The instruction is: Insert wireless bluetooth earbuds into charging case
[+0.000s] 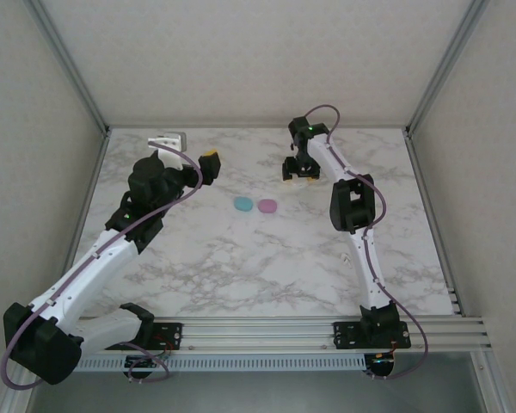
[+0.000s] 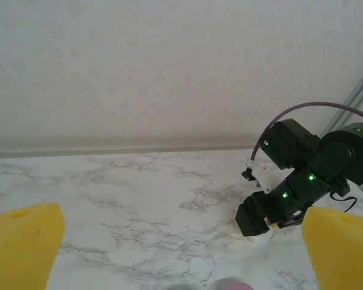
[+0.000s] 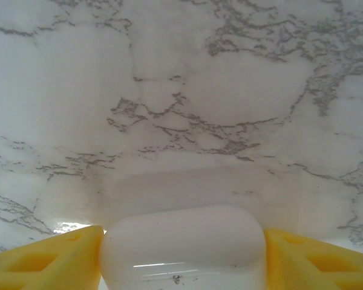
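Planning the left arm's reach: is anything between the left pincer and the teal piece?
Nothing visible: bare marble separates the open left pincer from the teal piece; the pink piece lies just beyond it.

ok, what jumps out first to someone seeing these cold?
The right gripper, down at the far side of the marble table, with its yellow fingers flanking a white pebble-shaped piece. Then the teal piece and pink piece, side by side mid-table, and the left gripper raised, jaws wide open.

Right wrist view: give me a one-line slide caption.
Right gripper straddling a white oval charging case on the marble table, a yellow finger at each side.
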Robot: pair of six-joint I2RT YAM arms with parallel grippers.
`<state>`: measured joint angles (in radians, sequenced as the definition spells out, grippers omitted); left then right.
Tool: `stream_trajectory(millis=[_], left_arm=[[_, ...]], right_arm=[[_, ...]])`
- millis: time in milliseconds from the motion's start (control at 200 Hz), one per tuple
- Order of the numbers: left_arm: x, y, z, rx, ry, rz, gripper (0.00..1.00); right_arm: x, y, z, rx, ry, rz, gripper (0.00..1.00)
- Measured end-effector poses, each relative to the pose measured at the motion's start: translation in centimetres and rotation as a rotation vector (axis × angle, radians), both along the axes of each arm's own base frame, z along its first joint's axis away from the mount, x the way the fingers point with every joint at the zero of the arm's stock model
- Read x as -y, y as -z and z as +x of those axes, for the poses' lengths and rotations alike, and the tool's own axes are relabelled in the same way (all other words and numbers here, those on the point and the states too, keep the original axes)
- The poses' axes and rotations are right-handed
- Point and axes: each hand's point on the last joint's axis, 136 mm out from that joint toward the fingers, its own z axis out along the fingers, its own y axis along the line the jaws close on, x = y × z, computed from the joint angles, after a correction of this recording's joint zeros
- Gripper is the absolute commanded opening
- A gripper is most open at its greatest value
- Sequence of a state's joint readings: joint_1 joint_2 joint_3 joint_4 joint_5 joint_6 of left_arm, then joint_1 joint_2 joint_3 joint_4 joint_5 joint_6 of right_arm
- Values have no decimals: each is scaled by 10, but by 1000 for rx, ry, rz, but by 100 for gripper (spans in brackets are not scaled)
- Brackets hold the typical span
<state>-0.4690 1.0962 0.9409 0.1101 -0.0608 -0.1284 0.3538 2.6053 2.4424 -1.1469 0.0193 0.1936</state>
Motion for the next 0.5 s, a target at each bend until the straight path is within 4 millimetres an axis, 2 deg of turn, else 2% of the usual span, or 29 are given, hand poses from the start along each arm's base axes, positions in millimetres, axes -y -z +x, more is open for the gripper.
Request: stream_trajectory(millis=[110,355,415,496], left_arm=[[0,0,0,0,2,-1,100],[0,-5,0,5,2,-8,100],[0,-6,0,7,2,-12,100],[0,-8,0,8,1,-16,100]], right_arm=[[0,0,0,0,-7,-1,58],[-1,-2,-1,-1,-9,-2,56],[1,-2,-9,-15,1,-5,57],[5,-2,-29,-62,22,-14,57]])
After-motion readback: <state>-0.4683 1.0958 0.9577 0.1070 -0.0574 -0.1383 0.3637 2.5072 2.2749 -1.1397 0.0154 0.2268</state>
